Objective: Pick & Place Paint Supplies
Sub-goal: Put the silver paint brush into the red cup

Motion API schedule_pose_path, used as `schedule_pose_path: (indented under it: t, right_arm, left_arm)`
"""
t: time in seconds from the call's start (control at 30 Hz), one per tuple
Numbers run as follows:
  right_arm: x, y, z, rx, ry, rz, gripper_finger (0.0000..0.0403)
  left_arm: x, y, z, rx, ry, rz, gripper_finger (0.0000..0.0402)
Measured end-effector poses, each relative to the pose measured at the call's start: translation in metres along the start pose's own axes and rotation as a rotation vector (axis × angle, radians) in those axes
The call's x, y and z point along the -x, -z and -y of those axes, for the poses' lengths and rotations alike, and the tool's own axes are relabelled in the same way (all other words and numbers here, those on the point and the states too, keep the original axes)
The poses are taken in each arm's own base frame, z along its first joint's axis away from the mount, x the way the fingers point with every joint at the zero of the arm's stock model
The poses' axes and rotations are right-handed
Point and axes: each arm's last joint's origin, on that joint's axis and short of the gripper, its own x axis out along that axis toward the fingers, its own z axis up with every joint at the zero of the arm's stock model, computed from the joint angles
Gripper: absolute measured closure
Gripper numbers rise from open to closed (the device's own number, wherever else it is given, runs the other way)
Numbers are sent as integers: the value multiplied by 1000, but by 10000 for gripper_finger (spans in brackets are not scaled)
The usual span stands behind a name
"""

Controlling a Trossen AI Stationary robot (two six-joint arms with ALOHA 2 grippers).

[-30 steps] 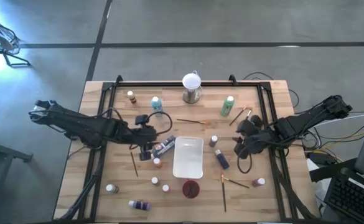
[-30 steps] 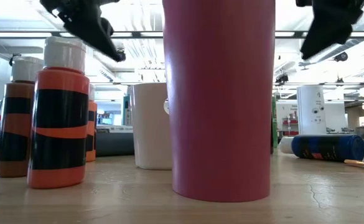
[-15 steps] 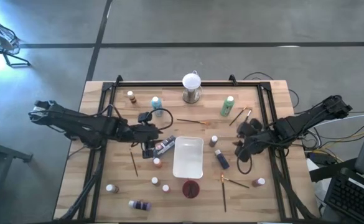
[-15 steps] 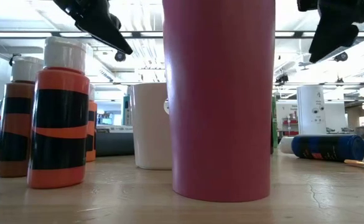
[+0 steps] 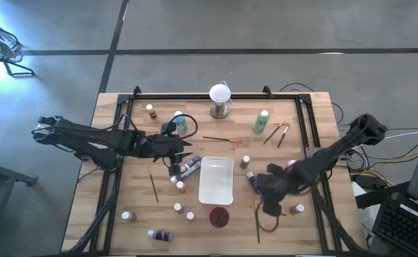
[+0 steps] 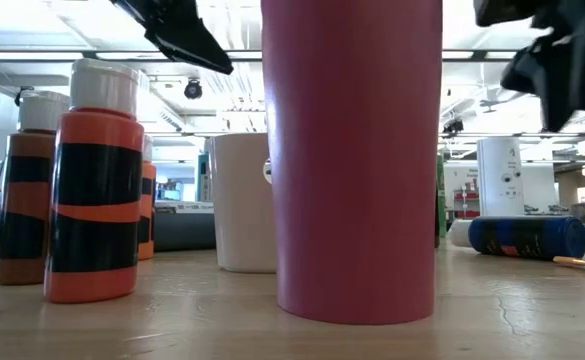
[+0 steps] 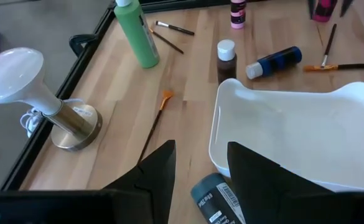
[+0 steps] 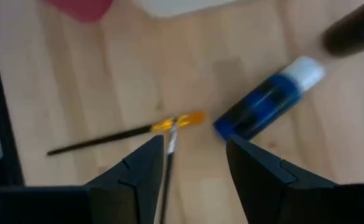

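Two end effectors hang over the bench with fingers spread and nothing in them. The left end effector (image 7: 200, 168) is above a dark bottle (image 7: 216, 198) lying against the white tray (image 7: 281, 124). The right end effector (image 8: 194, 152) is over an orange-tipped brush (image 8: 126, 134) beside a lying blue bottle (image 8: 266, 99).

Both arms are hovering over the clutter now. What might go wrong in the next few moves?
1. The right gripper hangs open over two crossed brushes beside the lying blue bottle; closing here may catch both brushes or nudge the bottle rolling.
2. The left gripper hangs open over a dark teal bottle lying against the white tray; a grasp may shove the tray.
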Motion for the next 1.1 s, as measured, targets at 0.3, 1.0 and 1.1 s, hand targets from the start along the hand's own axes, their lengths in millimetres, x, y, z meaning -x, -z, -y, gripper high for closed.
schedule_pose_path:
  t: [0.3,1.0,1.1]
  right_arm:
    - [-27,10,-37,-71,70,-56,252]
    - [-65,20,-40,-76,174,-132,264]
    - [-66,21,-39,-80,180,-135,260]
  left_arm:
    - [0,-1,0,-18,-1,10,250]
    - [0,-1,0,52,18,8,250]
    - [0,-1,0,52,18,8,250]
